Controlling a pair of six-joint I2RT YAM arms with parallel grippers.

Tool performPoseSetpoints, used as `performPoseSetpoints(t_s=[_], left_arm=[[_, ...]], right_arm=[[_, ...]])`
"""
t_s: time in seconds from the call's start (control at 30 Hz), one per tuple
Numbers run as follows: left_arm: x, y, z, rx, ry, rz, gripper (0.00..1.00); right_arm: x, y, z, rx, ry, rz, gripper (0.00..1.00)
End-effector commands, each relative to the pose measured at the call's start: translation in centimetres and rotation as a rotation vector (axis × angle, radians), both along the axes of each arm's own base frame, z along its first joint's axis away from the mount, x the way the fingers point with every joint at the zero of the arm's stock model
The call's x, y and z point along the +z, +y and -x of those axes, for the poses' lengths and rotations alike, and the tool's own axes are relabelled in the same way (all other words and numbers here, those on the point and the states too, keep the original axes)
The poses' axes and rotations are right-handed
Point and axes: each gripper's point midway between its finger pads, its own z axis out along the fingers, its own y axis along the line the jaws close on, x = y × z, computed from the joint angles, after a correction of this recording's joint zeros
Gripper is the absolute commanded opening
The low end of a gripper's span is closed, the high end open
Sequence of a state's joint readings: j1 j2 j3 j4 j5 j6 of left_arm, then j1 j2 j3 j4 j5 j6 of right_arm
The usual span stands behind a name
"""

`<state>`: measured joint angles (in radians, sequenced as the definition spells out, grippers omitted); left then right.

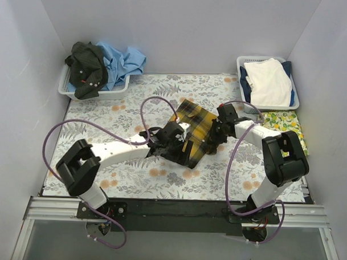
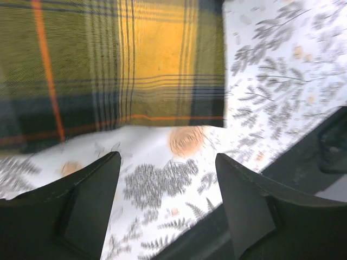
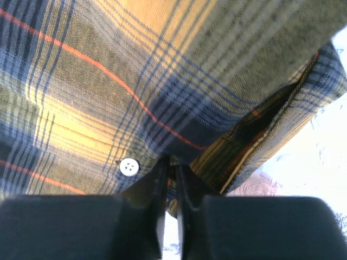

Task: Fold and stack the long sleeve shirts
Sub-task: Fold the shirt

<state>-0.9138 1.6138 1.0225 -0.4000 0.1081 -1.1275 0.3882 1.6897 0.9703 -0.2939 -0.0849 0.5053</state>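
Note:
The yellow-and-black plaid shirt (image 1: 194, 131) lies folded into a compact bundle in the middle of the table. My left gripper (image 1: 174, 142) is open and empty just left of its near end; in the left wrist view the plaid cloth (image 2: 119, 65) lies beyond my open fingers (image 2: 92, 200). My right gripper (image 1: 216, 137) is shut on the shirt's right edge; the right wrist view shows the fingertips (image 3: 172, 168) pinching plaid cloth (image 3: 162, 81) beside a white button (image 3: 128, 167). A dark shirt (image 1: 87, 67) and a light blue shirt (image 1: 123, 61) sit in the back-left basket.
A white basket (image 1: 95, 93) stands at the back left. Another basket (image 1: 294, 103) at the back right holds white and dark blue cloth (image 1: 268, 81). A lemon-print cloth (image 1: 285, 125) lies right of my right arm. The fern-print cover (image 1: 105, 119) spans the table.

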Motion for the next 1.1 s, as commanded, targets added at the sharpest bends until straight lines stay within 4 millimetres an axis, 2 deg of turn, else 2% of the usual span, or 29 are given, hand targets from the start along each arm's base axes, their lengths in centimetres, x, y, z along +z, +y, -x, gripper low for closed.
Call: performPoseSetpoints(t_s=[0.0,0.03,0.07,0.13,0.23,0.3,0.33,0.4,0.43,0.47,0.53,0.6,0.63,0.67,0.8,0.87,0.9,0.93,1.0,1.07], left_arm=[[5.6,3.1,-0.2,0.082,-0.134,0.016,0.72],[6.2,3.6,-0.1,0.088,-0.145,0.011,0.72],[6.8,3.9,-0.3,0.100,-0.166,0.011,0.73],[8.6,3.9,-0.8,0.110,-0.213,0.045,0.73],[10.0,3.0,-1.8,0.111,-0.260,0.088,0.74],[10.1,2.1,-2.6,0.115,-0.271,0.097,0.74],[9.0,1.4,-3.2,0.118,-0.260,0.073,0.74],[9.0,0.4,-4.4,0.147,-0.262,0.067,0.74],[7.4,-0.3,-5.0,0.146,-0.244,0.041,0.74],[7.9,-1.1,-5.6,0.151,-0.252,0.054,0.74],[6.3,-2.0,-6.1,0.154,-0.227,0.033,0.74],[6.4,-2.6,-6.5,0.154,-0.222,0.036,0.74],[6.2,-2.7,-6.5,0.153,-0.215,0.037,0.74],[6.0,-2.7,-6.5,0.150,-0.211,0.035,0.74],[6.3,-1.7,-6.0,0.157,-0.219,0.032,0.74],[5.8,-0.3,-5.9,0.165,-0.250,-0.005,0.75],[6.4,0.5,-6.2,0.156,-0.297,-0.019,0.75],[5.4,1.8,-6.1,0.157,-0.317,-0.066,0.76],[5.7,3.1,-6.4,0.141,-0.383,-0.109,0.79],[5.4,4.3,-6.3,0.147,-0.402,-0.140,0.80]], right_arm=[[1.2,0.4,2.4,0.003,0.014,-0.065,0.29],[2.5,0.4,2.2,0.004,-0.027,-0.077,0.37],[3.1,0.3,2.1,0.005,-0.046,-0.079,0.40],[5.3,0.0,1.3,-0.004,-0.113,-0.069,0.43],[7.8,-0.9,-0.1,-0.013,-0.198,-0.025,0.43],[8.7,-1.2,-1.1,-0.010,-0.234,0.001,0.43],[8.9,-1.7,-2.3,-0.024,-0.253,0.032,0.43],[8.6,-2.3,-3.6,-0.008,-0.259,0.062,0.40],[8.3,-2.1,-5.1,0.002,-0.264,0.075,0.38],[7.9,-2.2,-5.8,0.035,-0.269,0.095,0.37],[6.9,-1.8,-7.8,0.064,-0.262,0.119,0.31],[6.1,-1.8,-8.9,0.084,-0.255,0.139,0.28],[5.0,-2.0,-9.3,0.084,-0.234,0.154,0.27],[5.0,-1.9,-9.9,0.079,-0.237,0.157,0.27],[3.0,-2.3,-9.2,0.064,-0.176,0.165,0.25],[2.1,-2.6,-8.2,0.062,-0.149,0.167,0.25],[1.7,-2.8,-8.0,0.060,-0.141,0.172,0.25],[1.4,-2.8,-7.8,0.061,-0.130,0.169,0.25],[1.0,-2.5,-7.5,0.075,-0.115,0.157,0.25],[-0.3,-2.2,-6.6,0.092,-0.048,0.142,0.25]])
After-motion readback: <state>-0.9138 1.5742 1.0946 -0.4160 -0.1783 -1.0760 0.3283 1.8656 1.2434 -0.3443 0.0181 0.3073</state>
